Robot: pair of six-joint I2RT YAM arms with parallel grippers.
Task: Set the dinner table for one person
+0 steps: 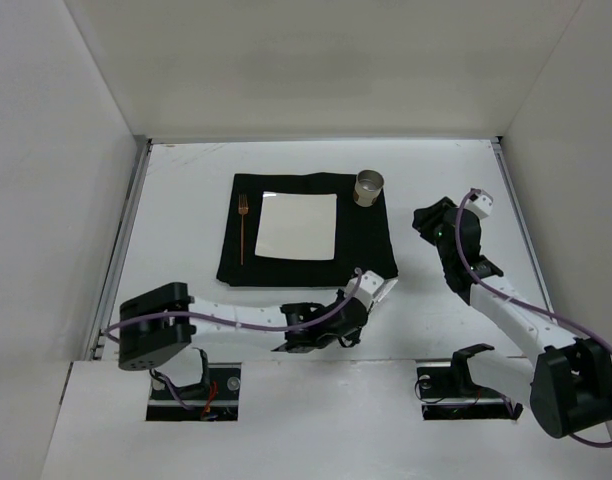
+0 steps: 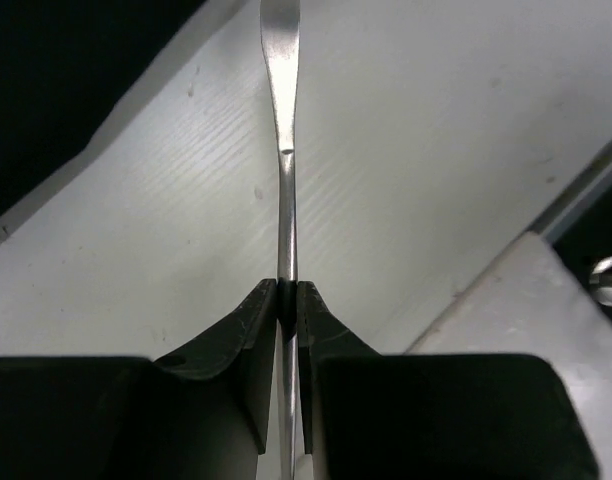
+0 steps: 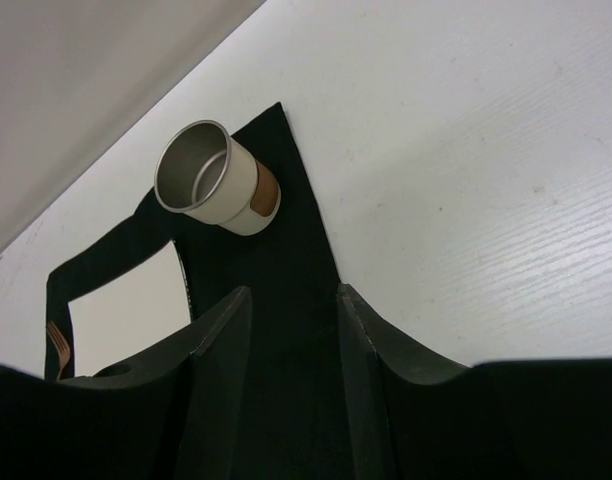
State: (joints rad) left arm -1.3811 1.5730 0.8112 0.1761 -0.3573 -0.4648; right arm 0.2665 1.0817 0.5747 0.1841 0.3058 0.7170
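No readable text, brands or numbers anywhere. Brown patch on the cup [image 3: 218, 182] may be a label, too blurred to read.

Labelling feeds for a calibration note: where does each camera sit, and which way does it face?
Top external: above and behind the robot, looking down on the dinner table, left arm and right arm showing.
Left wrist: on the left gripper, looking along its pinched metal utensil.
Right wrist: behind the right gripper, facing the cup.
Shared: top and right wrist both show cup, mat, plate.
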